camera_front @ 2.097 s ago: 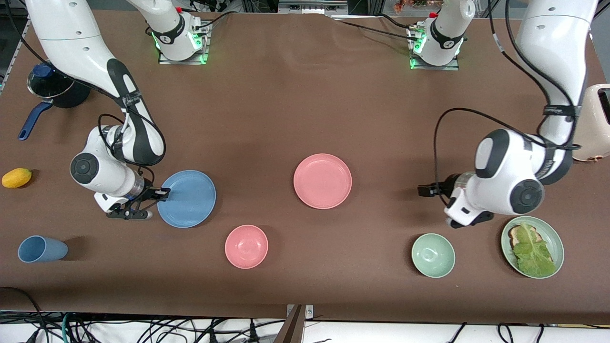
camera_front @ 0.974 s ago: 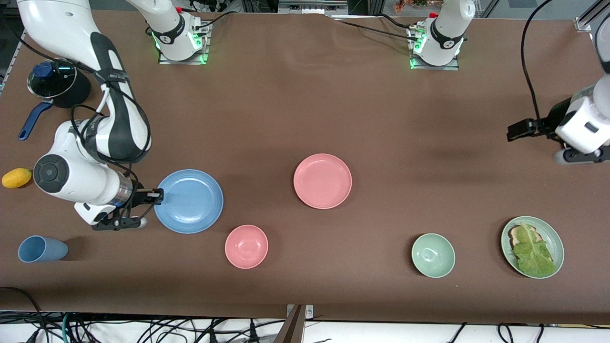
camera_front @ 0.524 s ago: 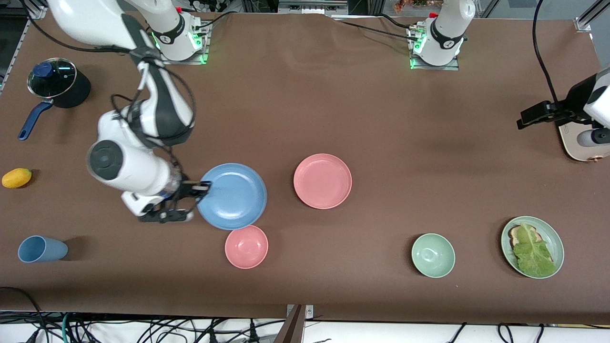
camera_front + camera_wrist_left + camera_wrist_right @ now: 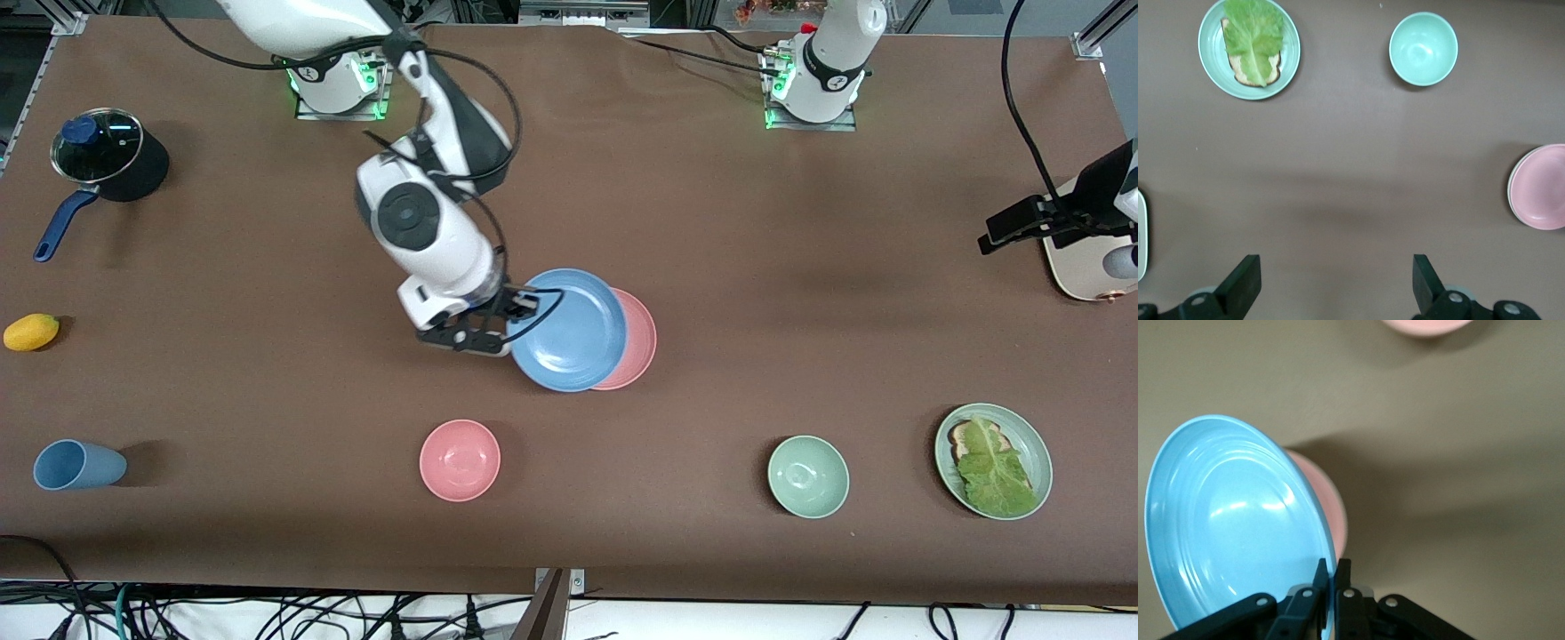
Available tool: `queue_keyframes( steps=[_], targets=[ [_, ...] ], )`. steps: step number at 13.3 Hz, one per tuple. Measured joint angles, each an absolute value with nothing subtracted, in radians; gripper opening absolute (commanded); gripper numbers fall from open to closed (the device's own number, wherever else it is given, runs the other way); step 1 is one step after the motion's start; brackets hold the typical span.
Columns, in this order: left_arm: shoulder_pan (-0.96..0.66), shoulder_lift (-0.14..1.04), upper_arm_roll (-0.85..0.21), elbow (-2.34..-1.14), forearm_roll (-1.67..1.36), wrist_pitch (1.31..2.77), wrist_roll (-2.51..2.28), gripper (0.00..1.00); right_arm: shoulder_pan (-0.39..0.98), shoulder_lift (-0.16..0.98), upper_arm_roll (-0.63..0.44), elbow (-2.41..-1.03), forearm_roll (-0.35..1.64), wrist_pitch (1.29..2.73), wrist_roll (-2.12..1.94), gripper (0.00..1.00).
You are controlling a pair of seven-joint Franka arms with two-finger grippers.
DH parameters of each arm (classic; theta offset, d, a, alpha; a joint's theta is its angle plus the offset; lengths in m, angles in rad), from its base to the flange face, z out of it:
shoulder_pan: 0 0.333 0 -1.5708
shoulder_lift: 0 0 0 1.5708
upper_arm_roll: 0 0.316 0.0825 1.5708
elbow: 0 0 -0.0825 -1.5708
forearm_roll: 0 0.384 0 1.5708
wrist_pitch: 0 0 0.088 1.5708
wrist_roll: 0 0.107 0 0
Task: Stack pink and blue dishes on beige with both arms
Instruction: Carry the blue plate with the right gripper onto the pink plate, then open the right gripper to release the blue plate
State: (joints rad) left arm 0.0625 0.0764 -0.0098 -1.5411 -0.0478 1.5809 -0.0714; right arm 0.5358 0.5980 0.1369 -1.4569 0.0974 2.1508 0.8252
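The right arm's black two-finger gripper (image 4: 524,308) is pinched shut on the rim of the wide, shallow, light blue matte plate (image 4: 569,331), carrying it in the air over the round pink matte plate (image 4: 638,342), which lies flat on the brown table (image 4: 693,222) near its middle. From the front the blue plate covers most of the pink one, leaving only a crescent showing on the side toward the left arm's end of the table. In the right wrist view the blue plate (image 4: 1231,527) is tilted, its rim clamped between the two closed fingers (image 4: 1319,577), with the pink plate (image 4: 1331,513) showing below its edge.

The left arm's gripper (image 4: 1009,227) waits in the air at the left arm's end of the table, beside a cream-coloured appliance (image 4: 1080,267) at the table's edge. Its fingers (image 4: 1241,287) stand wide apart in the left wrist view, holding nothing.

Nearer the front camera than the two plates sits a small, deeper pink bowl (image 4: 460,460). Toward the left arm's end are a pale green bowl (image 4: 808,476) and a pale green plate with lettuce on bread (image 4: 993,460). Toward the right arm's end are a light blue cup lying on its side (image 4: 78,465), a yellow lemon (image 4: 31,332), and a dark pot with a glass lid and blue handle (image 4: 102,169)
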Motion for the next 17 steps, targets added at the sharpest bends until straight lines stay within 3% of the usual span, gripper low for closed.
queue_keyframes(
  steps=[4, 17],
  targets=[
    [0.062, 0.087, -0.01, -1.542, -0.03, 1.592, -0.067, 1.0, 0.608, 0.637, 0.135, -1.469, 0.096, 2.181, 0.914, 0.0],
    [0.058, 0.098, -0.012, -1.542, -0.029, 1.602, -0.064, 1.0, 0.623, 0.714, 0.125, -1.497, 0.06, 2.291, 0.914, 0.0]
  ],
)
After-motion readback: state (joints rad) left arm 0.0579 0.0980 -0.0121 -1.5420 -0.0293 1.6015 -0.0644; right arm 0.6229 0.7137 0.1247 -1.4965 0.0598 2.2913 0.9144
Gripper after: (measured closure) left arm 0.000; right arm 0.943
